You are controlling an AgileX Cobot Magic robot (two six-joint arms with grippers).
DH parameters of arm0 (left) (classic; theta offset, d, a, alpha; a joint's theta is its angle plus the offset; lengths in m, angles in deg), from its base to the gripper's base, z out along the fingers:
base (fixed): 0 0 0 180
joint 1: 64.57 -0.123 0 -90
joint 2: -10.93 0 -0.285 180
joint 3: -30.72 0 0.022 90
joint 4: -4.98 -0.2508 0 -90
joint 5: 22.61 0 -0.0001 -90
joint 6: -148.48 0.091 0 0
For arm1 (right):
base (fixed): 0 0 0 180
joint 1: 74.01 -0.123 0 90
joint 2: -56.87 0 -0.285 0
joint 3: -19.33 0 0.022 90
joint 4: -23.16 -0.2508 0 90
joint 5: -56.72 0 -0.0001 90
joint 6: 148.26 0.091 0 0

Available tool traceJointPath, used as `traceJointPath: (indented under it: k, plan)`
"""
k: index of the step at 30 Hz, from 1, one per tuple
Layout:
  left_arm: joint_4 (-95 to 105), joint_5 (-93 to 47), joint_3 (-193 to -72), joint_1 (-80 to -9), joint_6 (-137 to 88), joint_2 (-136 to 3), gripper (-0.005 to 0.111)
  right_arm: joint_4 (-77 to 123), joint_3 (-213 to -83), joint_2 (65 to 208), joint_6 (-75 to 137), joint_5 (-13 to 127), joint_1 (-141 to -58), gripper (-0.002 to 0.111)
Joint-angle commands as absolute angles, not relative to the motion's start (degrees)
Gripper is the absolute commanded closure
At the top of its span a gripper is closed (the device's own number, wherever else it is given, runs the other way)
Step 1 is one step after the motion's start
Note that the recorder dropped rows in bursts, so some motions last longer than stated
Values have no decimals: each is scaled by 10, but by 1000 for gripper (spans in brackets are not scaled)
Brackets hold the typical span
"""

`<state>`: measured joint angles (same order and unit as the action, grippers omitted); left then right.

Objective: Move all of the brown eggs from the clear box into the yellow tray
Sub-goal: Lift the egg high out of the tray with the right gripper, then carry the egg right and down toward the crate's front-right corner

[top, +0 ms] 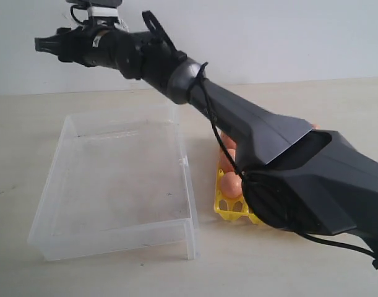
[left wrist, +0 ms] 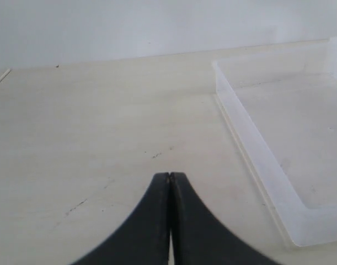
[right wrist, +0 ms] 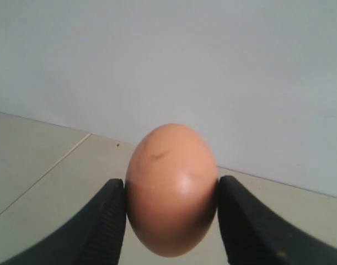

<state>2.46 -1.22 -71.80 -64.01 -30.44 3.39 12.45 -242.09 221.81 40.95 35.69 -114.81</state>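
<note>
A brown egg is pinched at its sides between the two black fingers of my right gripper, held high in the air. In the exterior view the right arm stretches up and to the left, with the right gripper above the far left corner of the clear box; the held egg does not show there. The box holds no eggs. The yellow tray lies right of the box, mostly hidden behind the arm, with brown eggs in it. My left gripper is shut and empty over bare table beside the clear box.
The table is light beige, with a white wall behind it. A small clip tab sticks out on the box's right wall. The right arm's thick black body and its cable cover the tray area.
</note>
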Motion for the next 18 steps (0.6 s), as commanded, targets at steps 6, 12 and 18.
traceJointPath:
  k: [6, 12, 18]
  plan:
    - [23, -13, -721, -642, -302, 31, 107, 127, -2423, 2082, 327, 204, -1154, 108]
    - [23, -13, -721, -642, -302, 31, 107, 145, -2424, 2003, 313, 159, -1173, 108]
    - [23, -13, -721, -642, -302, 31, 107, 214, -2424, 1933, 349, 52, -1173, 108]
